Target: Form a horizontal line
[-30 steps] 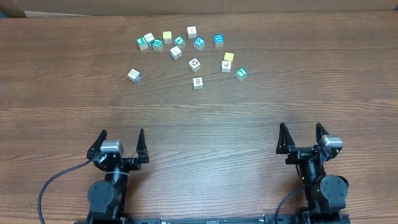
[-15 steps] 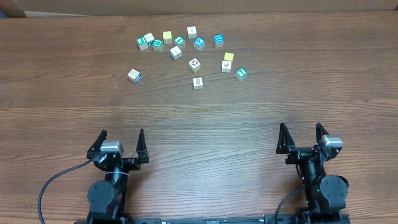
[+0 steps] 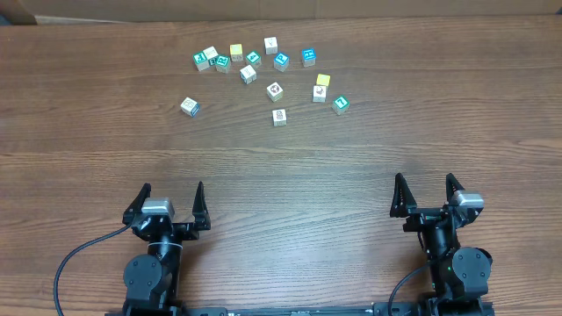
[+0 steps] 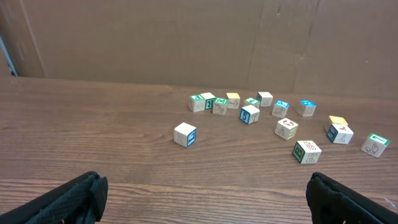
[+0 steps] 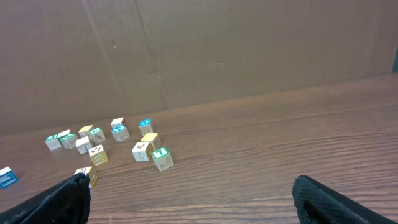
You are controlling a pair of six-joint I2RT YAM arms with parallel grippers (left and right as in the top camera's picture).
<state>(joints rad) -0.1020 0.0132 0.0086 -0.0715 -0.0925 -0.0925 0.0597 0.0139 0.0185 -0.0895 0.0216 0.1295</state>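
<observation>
Small wooden picture cubes lie scattered at the far side of the table; no horizontal line shows among them. Nearest of them are a white cube with a dark print, a second white cube with a dark print, another white one and a teal-topped cube. One cube sits alone to the left. My left gripper and right gripper rest near the front edge, both open and empty, far from every cube. In the left wrist view the lone cube lies ahead; the right wrist view shows the teal-topped cube.
A looser cluster of teal, white and yellow cubes lies along the back. A yellow cube sits behind the right-hand white one. Bare wooden tabletop stretches between the grippers and the cubes. A brown cardboard wall stands behind the table.
</observation>
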